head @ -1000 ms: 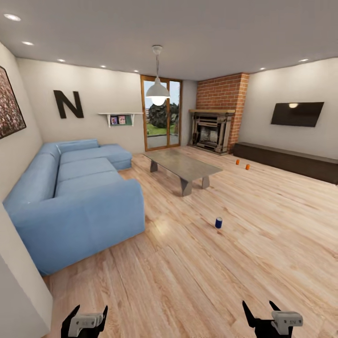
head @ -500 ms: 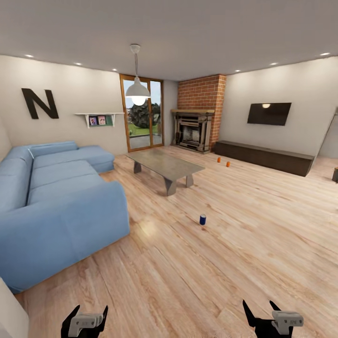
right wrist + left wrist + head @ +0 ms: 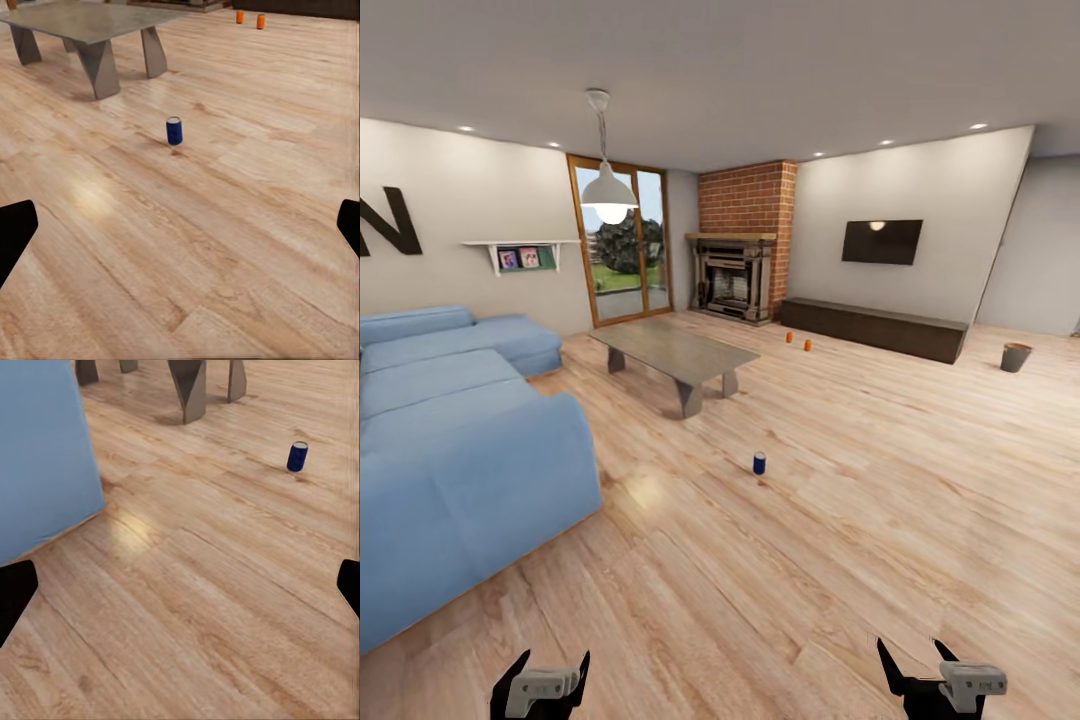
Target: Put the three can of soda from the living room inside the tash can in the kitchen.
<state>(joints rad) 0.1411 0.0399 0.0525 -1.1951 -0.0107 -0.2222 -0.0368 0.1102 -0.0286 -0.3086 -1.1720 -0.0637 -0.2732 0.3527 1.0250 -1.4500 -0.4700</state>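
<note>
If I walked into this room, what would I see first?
Probably the big blue corner sofa at the left, and the red brick fireplace on the far wall. Then a small dark blue soda can standing alone on the light wood plank floor, with two orange cans farther off near the fireplace.

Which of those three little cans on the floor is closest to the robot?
The dark blue can, standing alone mid-floor. The two orange cans sit together much farther off, near the fireplace.
</note>
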